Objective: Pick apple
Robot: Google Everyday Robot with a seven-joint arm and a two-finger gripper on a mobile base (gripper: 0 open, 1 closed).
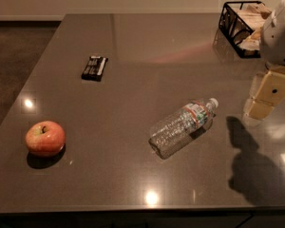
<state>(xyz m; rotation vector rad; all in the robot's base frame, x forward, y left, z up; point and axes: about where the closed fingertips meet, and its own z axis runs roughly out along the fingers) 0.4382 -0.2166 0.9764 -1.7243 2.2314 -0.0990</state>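
Observation:
The apple [45,137] is round and red-orange with a yellowish-green patch at its stem. It sits upright on the grey table [133,70] near the front left. My gripper [267,96] hangs at the right edge of the view, above the table and far to the right of the apple, with the lying bottle between them. It holds nothing that I can see.
A clear plastic bottle [183,126] lies on its side in the middle right. A dark snack bar [94,67] lies at the back left. A black wire basket [242,26] stands at the back right corner. The table's front edge runs along the bottom.

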